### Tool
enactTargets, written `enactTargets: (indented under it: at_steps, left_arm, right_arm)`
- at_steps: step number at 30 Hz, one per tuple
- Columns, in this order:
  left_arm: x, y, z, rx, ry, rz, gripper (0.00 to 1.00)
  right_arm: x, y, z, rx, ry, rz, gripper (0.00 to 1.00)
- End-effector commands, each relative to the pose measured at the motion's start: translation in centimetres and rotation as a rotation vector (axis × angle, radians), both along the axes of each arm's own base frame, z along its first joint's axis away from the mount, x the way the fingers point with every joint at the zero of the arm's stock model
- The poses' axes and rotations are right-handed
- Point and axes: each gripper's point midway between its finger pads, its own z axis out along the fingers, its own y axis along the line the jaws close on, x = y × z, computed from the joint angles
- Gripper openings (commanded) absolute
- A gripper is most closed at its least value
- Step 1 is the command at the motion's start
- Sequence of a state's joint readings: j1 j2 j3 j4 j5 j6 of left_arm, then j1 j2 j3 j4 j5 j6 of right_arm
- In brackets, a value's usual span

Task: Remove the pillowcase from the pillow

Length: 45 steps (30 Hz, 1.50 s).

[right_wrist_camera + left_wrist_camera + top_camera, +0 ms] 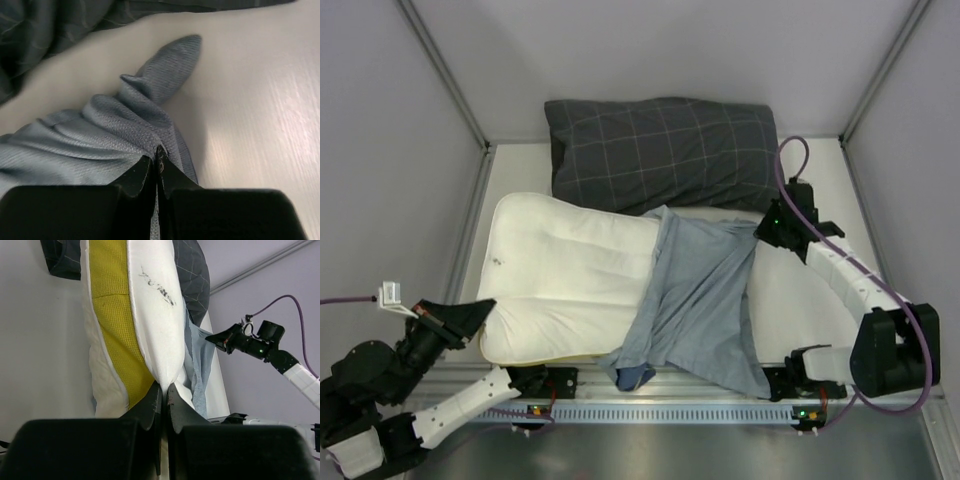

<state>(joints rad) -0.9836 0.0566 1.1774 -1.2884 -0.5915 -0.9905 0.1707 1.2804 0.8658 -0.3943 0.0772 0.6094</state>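
Left gripper (164, 392) was pinched shut on the edge of the pillow (570, 270), with white cloth and yellow mesh rising just beyond its fingertips. Right gripper (157, 157) was clamped on a bunched fold of the pillowcase (695, 300). From that grip the case draped over the pillow's nearer end.

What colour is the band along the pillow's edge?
The pillow has a yellow mesh band; left wrist view shows it best.

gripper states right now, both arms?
left gripper: shut on the pillow, at its edge.
right gripper: shut on the pillowcase, near a corner.
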Motion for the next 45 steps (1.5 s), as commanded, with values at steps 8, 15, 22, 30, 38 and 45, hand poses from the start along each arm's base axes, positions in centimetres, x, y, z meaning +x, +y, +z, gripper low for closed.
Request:
enactTargets:
  at_steps: [8,15,22,30,38,45]
  left_arm:
    - [3.7,-5.7,0.8,0.086,0.044,-0.005,0.0]
    - [4.0,-5.4,0.5,0.083,0.048,0.02,0.0]
    - [2.8,-3.7,0.8,0.005,0.006,0.02,0.0]
    - [3.0,-4.0,-0.2,0.031,0.021,0.021,0.0]
    - [3.3,-4.1,-0.6,0.053,0.027,0.031,0.0]
    - [3.4,-4.3,-1.2,0.054,0.038,0.031,0.0]
  right_arm:
    - [1.8,15.9,12.8,0.046,-0.352,0.638,0.0]
    - [2.7,20.6,14.0,0.059,-0.267,0.737,1.0]
    - [-3.6,17.7,9.8,0.096,-0.174,0.748,0.99]
    - [-11.1,12.8,10.8,0.018,-0.303,0.75,0.99]
    - [-17.8,15.3,7.0,0.24,-0.101,0.953,0.99]
    - [-19.9,15.1,3.7,0.269,-0.019,0.961,0.96]
